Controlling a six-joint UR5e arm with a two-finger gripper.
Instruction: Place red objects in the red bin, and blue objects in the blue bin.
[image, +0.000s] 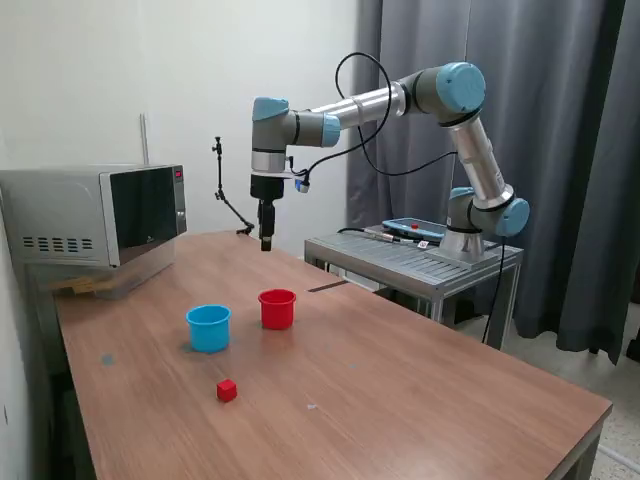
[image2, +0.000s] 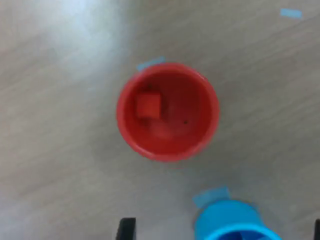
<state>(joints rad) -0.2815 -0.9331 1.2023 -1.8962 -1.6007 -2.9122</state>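
The red cup stands on the wooden table next to the light blue cup. One red cube lies on the table in front of the cups. In the wrist view a second red cube lies inside the red cup, and the rim of the blue cup shows at the picture's edge. No dark blue cubes are in view. My gripper hangs high above the table, over the red cup. Its fingertips stand wide apart with nothing between them.
A microwave stands at the exterior view's left, at the table's back. A metal stand carries the arm's base on the exterior view's right. Bits of blue tape are stuck to the tabletop by the cups.
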